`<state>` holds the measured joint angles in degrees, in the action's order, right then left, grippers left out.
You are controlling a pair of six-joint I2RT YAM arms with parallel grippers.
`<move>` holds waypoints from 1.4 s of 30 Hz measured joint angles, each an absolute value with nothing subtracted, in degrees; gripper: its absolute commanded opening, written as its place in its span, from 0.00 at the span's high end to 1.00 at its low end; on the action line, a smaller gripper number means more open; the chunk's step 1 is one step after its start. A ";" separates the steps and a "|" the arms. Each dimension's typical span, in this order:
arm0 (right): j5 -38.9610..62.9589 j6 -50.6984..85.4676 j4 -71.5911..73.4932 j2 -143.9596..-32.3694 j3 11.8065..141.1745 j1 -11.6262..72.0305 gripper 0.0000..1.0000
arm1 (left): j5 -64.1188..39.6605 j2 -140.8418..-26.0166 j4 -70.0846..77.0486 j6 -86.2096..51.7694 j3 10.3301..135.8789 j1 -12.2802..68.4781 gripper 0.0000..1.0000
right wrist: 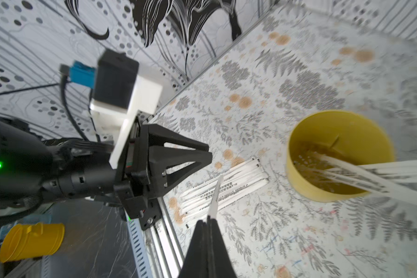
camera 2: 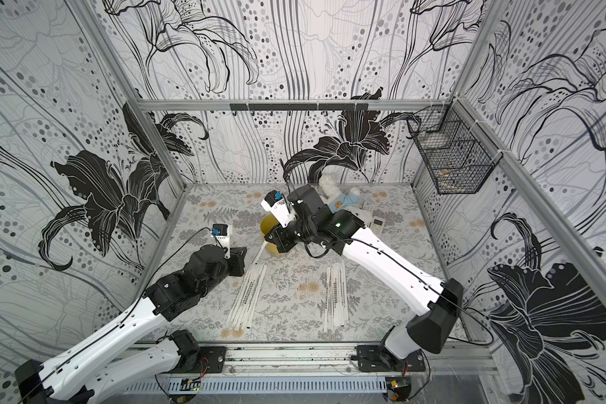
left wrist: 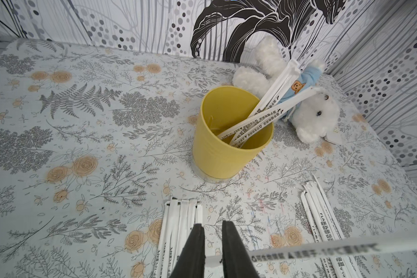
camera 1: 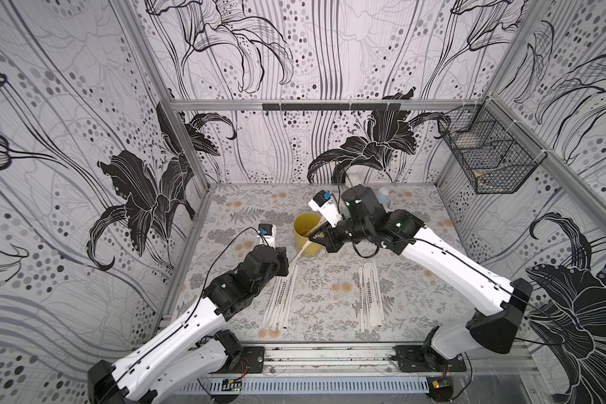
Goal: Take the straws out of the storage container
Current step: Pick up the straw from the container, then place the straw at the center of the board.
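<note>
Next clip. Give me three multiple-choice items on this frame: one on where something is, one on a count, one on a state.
1. Where is the teddy? A) on the table beyond the cup B) inside the cup C) on the floor
2. How many straw piles lie on the table? A) one B) two C) four
3. The right gripper is: A) wide open B) shut on nothing C) shut on a straw
Answers: 1 A, it lies just past the cup; 2 B, two separate piles lie flat; 3 C, a straw sticks out of its closed tips.
</note>
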<state>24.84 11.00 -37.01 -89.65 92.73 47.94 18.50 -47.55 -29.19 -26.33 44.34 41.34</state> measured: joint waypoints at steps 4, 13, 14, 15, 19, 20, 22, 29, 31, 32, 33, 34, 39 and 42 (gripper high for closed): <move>30.26 11.07 -37.26 -94.04 92.73 47.94 1.00 | 20.86 -42.70 -31.29 -26.22 43.53 41.34 0.79; 39.27 11.38 -37.69 -103.04 94.91 48.49 1.00 | 23.81 -36.21 -32.42 -25.82 40.84 41.34 0.79; 39.79 11.35 -37.91 -104.12 95.70 48.71 1.00 | 23.79 -35.94 -32.34 -25.82 40.62 41.34 0.79; 40.38 11.31 -38.22 -105.30 96.68 49.10 1.00 | 23.68 -35.86 -32.23 -25.82 40.38 41.34 0.79; 42.39 11.29 -39.79 -108.29 100.22 50.46 1.00 | 22.87 -36.14 -32.23 -25.80 39.68 41.34 0.79; 42.76 11.27 -40.12 -108.92 101.14 50.81 1.00 | 22.65 -36.23 -32.21 -25.78 39.62 41.34 0.79; 43.35 11.27 -40.71 -109.75 102.32 51.09 1.00 | 22.31 -36.32 -32.21 -25.76 39.59 41.34 0.79; 45.04 11.29 -42.28 -112.27 103.68 51.11 1.00 | 21.89 -35.92 -32.18 -25.65 39.59 41.34 0.79; 45.28 11.29 -42.52 -113.01 103.72 51.11 1.00 | 21.87 -35.77 -32.21 -25.65 39.59 41.34 0.79; 45.45 11.29 -42.61 -113.43 103.74 51.09 1.00 | 21.85 -35.75 -32.21 -25.65 39.59 41.34 0.79; 45.52 11.29 -42.70 -113.78 103.74 51.09 1.00 | 21.85 -35.73 -32.18 -25.65 39.59 41.34 0.79; 45.54 11.29 -42.85 -114.15 103.79 51.09 1.00 | 21.85 -35.70 -32.18 -25.65 39.59 41.34 0.79; 45.45 11.29 -43.38 -114.78 103.83 51.11 0.89 | 21.85 -35.59 -32.18 -25.65 39.59 41.34 0.79; 45.08 11.27 -43.75 -114.78 103.92 51.09 0.82 | 21.85 -35.46 -32.18 -25.65 39.59 41.34 0.79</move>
<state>45.08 11.27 -43.75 -114.78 103.92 51.09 21.85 -35.46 -32.18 -25.65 39.59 41.34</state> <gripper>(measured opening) 0.151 0.215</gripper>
